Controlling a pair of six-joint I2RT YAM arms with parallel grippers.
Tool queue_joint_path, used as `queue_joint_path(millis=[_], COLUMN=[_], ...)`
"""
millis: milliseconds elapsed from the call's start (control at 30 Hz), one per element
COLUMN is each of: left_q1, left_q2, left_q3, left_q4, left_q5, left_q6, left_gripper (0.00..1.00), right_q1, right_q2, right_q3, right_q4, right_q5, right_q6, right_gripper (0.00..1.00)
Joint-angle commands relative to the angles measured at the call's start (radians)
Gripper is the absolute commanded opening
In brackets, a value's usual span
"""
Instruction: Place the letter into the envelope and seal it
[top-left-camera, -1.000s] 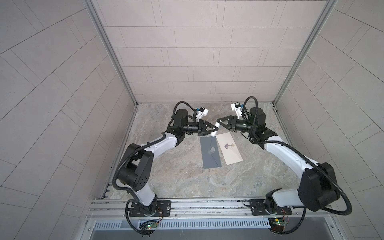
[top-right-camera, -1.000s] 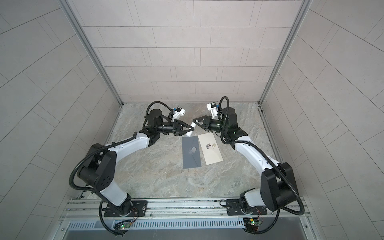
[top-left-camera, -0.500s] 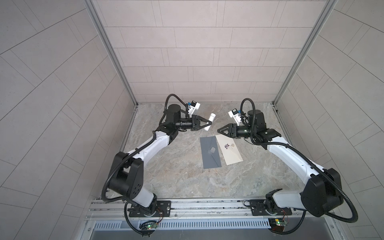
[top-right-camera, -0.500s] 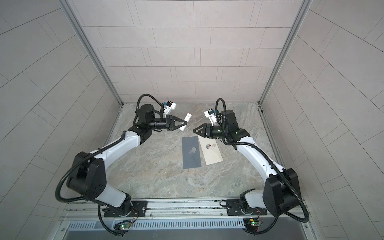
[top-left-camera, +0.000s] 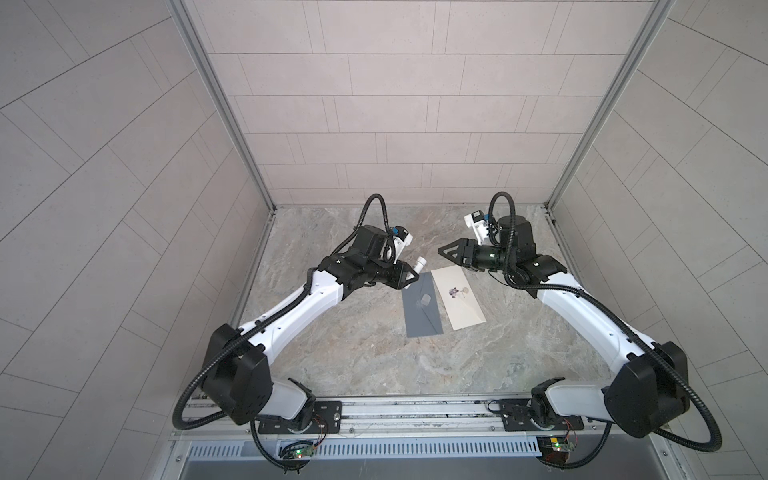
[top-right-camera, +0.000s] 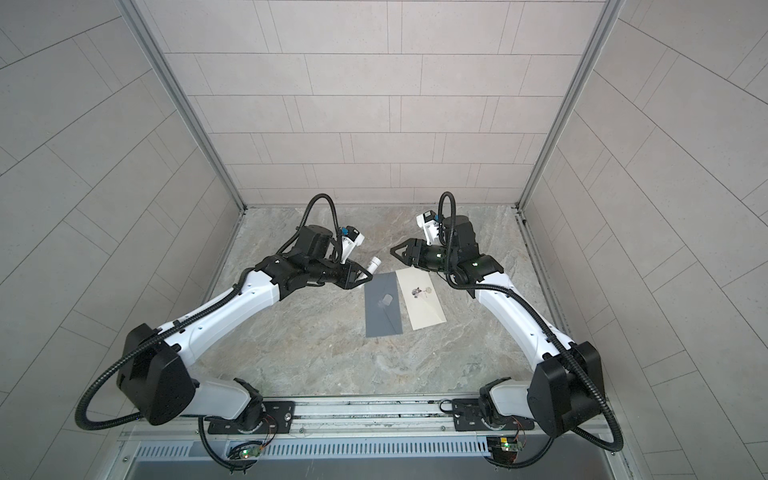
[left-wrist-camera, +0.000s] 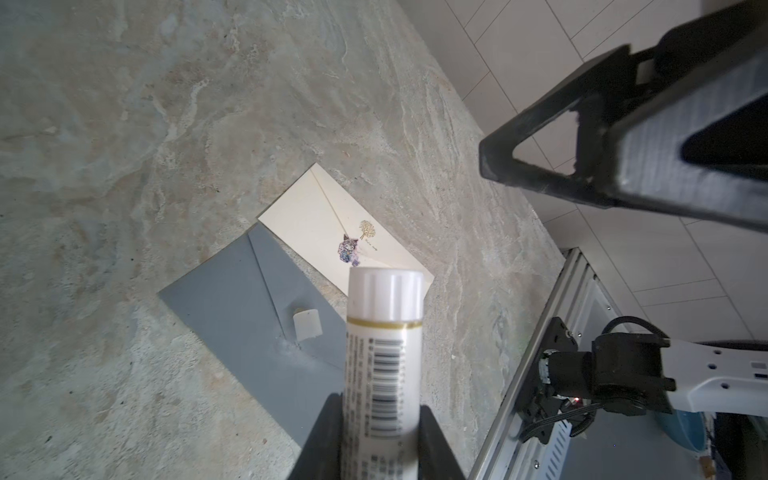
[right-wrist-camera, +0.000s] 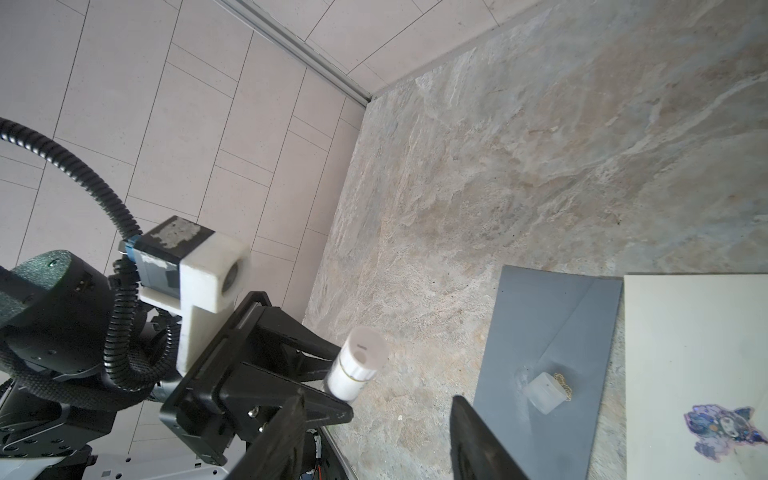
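Observation:
A grey envelope (top-left-camera: 422, 309) (top-right-camera: 382, 307) lies flat mid-table, flap side up, with a small white block (left-wrist-camera: 307, 326) at the flap's tip. Beside it on the right lies a cream envelope (top-left-camera: 459, 299) (top-right-camera: 422, 297) bearing a purple sticker (right-wrist-camera: 723, 428). The letter is out of view. My left gripper (left-wrist-camera: 380, 407) (top-left-camera: 409, 277) is shut on a white capped glue stick (left-wrist-camera: 384, 332) (top-left-camera: 419, 266), held above the grey envelope's far left corner. My right gripper (right-wrist-camera: 378, 401) (top-left-camera: 444, 251) hovers open and empty beyond the cream envelope's far end, pointing at the stick's cap (right-wrist-camera: 357, 368).
Tiled walls close the marble table (top-left-camera: 374, 353) on three sides, with metal rails (top-left-camera: 266, 199) in the back corners. The arm bases sit on a rail (top-left-camera: 395, 415) along the front edge. Both arms arch in from the front corners.
The two grippers met at the glue stick a second ago. The right gripper has opened and drawn back to the right; the left has pulled the stick left and lowered it toward the grey envelope.

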Motion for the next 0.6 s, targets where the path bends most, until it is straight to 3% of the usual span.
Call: queue_joint_path(millis=[0, 233, 567], left_q1=[-0.016, -0.053, -0.068], left_q2=[-0.038, -0.044, -0.039], left_q3=[-0.009, -0.007, -0.013], left_q4=[-0.002, -0.005, 0.002], left_q5=[-0.065, -0.104, -0.121], left_q6=[0.046, 0.058, 0.059], left_gripper=[0.0, 0.0, 0.0], right_q1=[0.048, 0.103, 0.111], right_q2=[0.036, 0.147, 0.201], right_q3=[0.043, 0.082, 0.027], right_q4=[0.004, 0.022, 0.191], right_q5=[0.041, 0.077, 0.016], right_q6=[-0.006, 0.029, 0.169], right_gripper=[0.57, 0.53, 0.39])
